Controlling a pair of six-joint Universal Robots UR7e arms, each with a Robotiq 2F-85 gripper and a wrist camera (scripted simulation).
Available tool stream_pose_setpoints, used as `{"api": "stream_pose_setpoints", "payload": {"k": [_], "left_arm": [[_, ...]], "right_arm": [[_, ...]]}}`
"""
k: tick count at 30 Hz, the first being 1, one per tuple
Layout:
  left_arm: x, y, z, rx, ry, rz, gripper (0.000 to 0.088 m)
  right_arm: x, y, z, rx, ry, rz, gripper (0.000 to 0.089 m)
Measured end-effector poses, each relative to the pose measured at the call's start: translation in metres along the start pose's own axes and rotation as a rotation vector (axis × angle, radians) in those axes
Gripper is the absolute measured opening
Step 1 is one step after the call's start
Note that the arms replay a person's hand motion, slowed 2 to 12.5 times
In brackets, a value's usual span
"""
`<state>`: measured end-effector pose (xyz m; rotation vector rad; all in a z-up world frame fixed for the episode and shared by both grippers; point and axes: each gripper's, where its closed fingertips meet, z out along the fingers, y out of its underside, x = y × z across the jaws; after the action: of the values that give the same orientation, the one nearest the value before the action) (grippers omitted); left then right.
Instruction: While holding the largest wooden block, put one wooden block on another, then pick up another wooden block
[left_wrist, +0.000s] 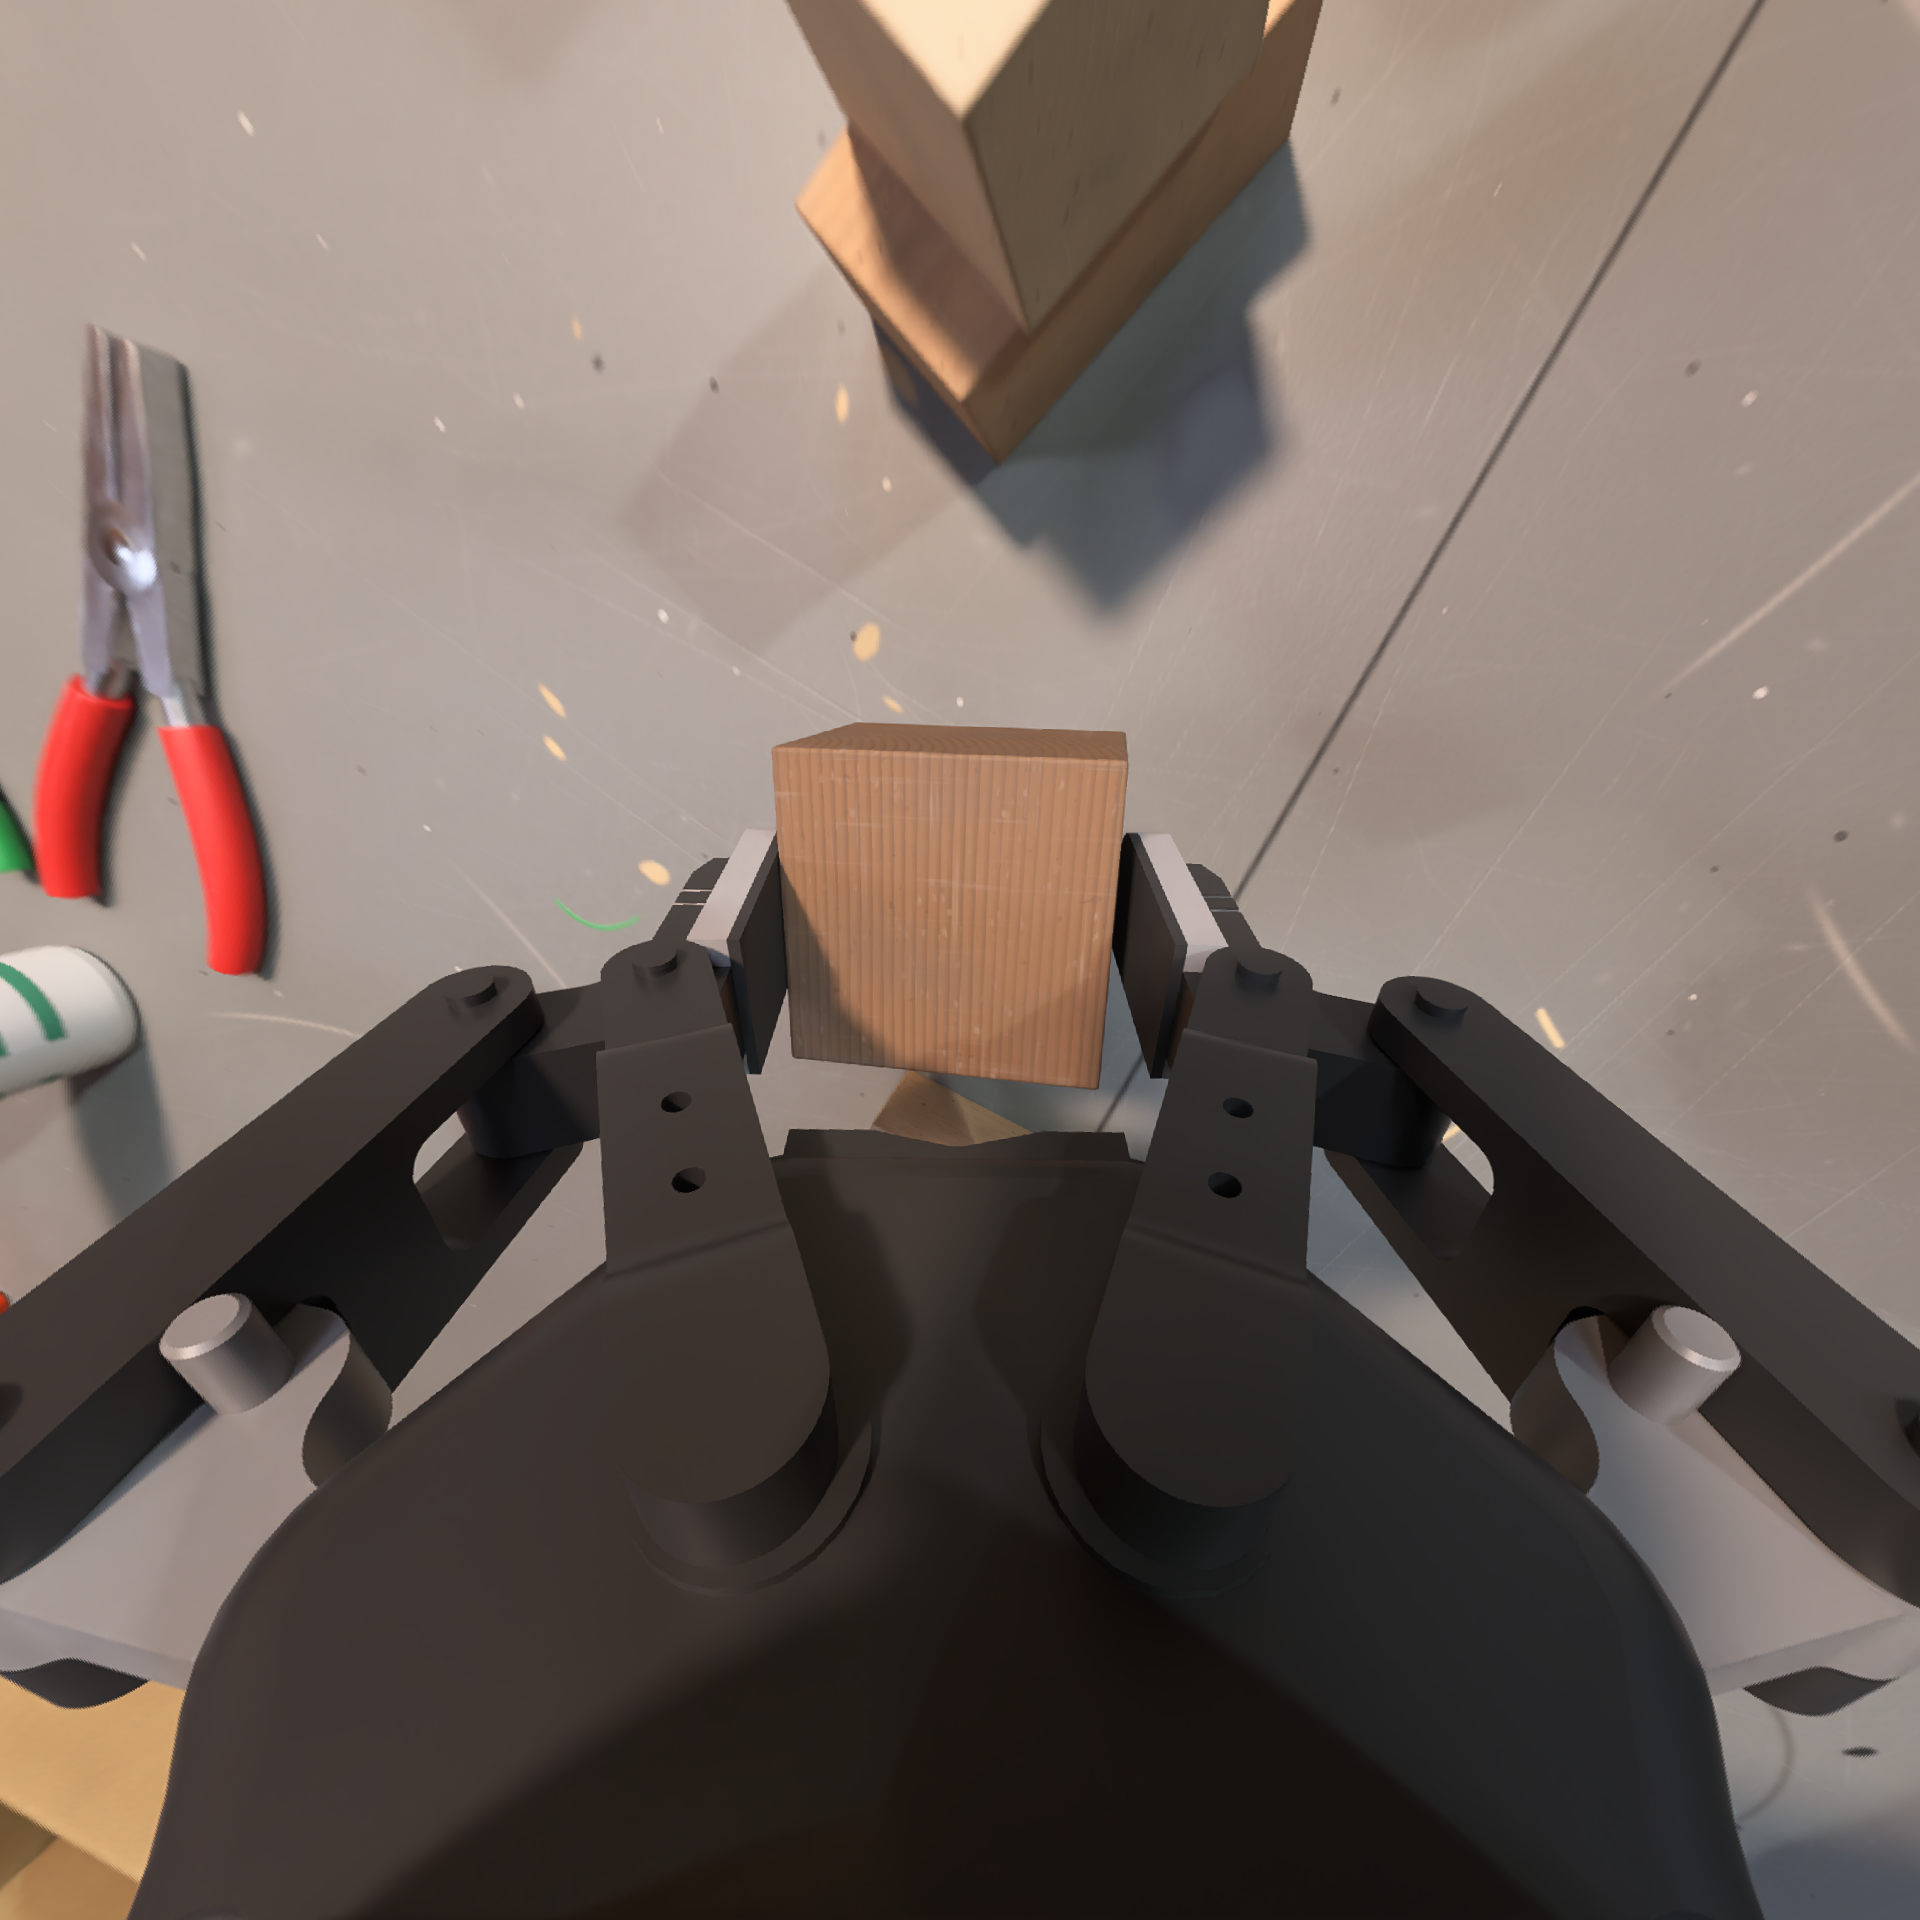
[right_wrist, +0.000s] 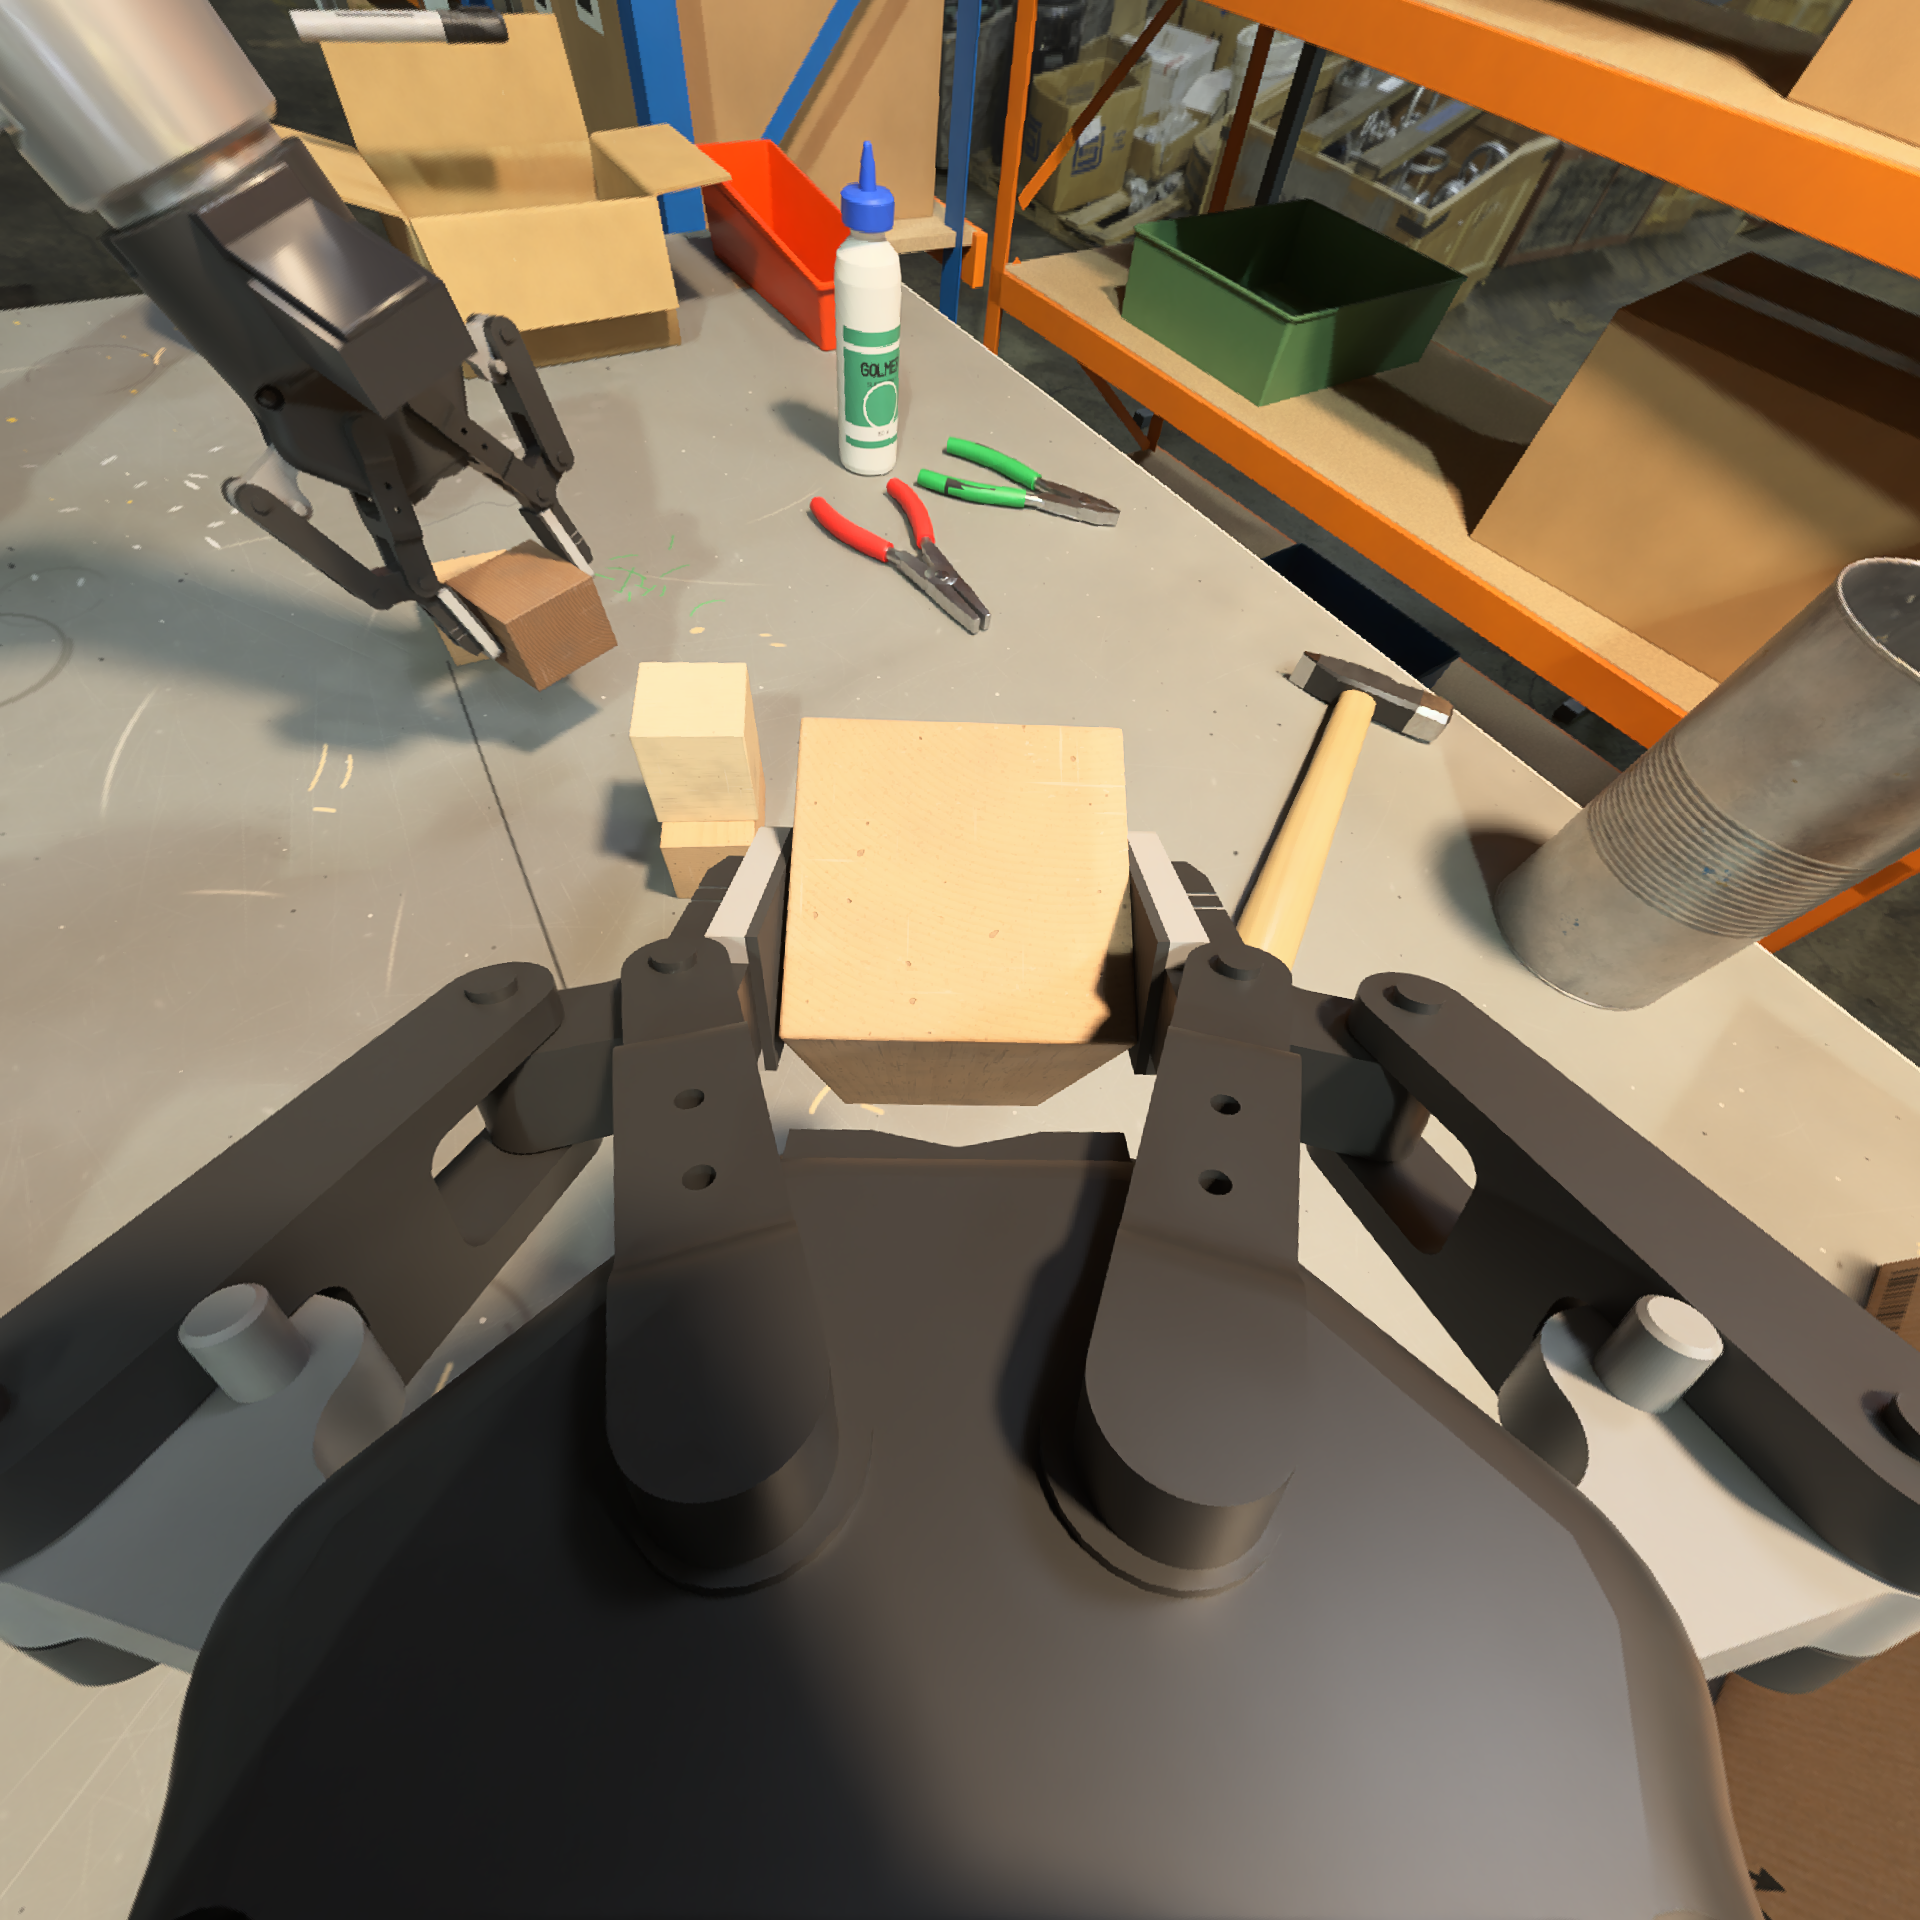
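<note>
My right gripper (right_wrist: 956, 868) is shut on the largest wooden block (right_wrist: 951, 904), pale and held tilted above the grey table (right_wrist: 260, 935). My left gripper (left_wrist: 951, 862) is shut on a darker brown wooden cube (left_wrist: 948, 935). In the right wrist view that gripper (right_wrist: 520, 592) holds the cube (right_wrist: 551, 623) tilted, low over the table at the far left. A pale block (right_wrist: 694, 738) stands on another wooden block (right_wrist: 704, 852) just left of my right gripper. This stack also shows in the left wrist view, the upper block (left_wrist: 1101, 156) on the lower one (left_wrist: 1132, 322).
Red pliers (right_wrist: 904, 551), green pliers (right_wrist: 1018, 483) and a glue bottle (right_wrist: 868, 332) lie beyond the stack. A hammer (right_wrist: 1320, 800) and a metal pipe (right_wrist: 1714, 800) are to the right. A cardboard box (right_wrist: 520, 208) and a red bin (right_wrist: 779, 229) are at the back.
</note>
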<state>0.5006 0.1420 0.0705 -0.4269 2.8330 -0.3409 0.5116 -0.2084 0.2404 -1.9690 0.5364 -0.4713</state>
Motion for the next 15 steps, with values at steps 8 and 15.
{"api": "stream_pose_setpoints", "payload": {"k": [8,15], "left_arm": [[-0.005,-0.041,-0.033,0.093,-0.019,0.087,0.0542],[-0.008,-0.074,-0.053,0.156,-0.012,0.156,0.0542]], "right_arm": [[0.0,0.0,0.001,0.001,-0.006,0.004,0.0501],[0.0,0.002,0.002,-0.006,-0.009,0.001,0.0501]]}}
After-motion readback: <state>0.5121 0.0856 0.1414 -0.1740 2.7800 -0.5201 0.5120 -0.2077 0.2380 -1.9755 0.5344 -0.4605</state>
